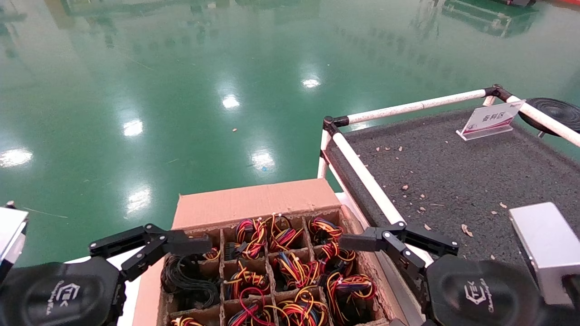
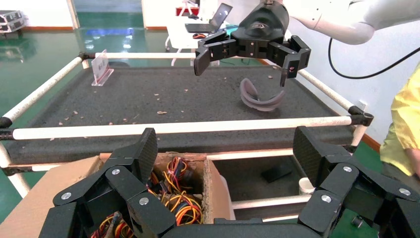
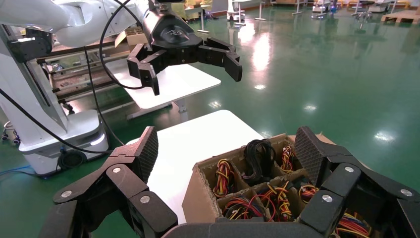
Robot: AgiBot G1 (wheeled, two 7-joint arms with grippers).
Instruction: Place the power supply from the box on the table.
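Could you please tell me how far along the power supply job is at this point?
Nothing looks done: the table holds no power supply. Both grippers are open and empty above the box, left gripper at its left side, right gripper at its right edge. Grasping, lifting and placing all remain.

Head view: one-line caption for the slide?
Both grippers, left and right, hang open over the box of wire-filled cells, beside the table.

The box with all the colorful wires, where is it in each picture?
Head view: the box sits at the bottom center, between both open grippers.
Left wrist view: low down, behind the left gripper, one corner showing.
Right wrist view: low down, between the right gripper's fingers.
Shared landmark: the looped coloured wires in its cells.
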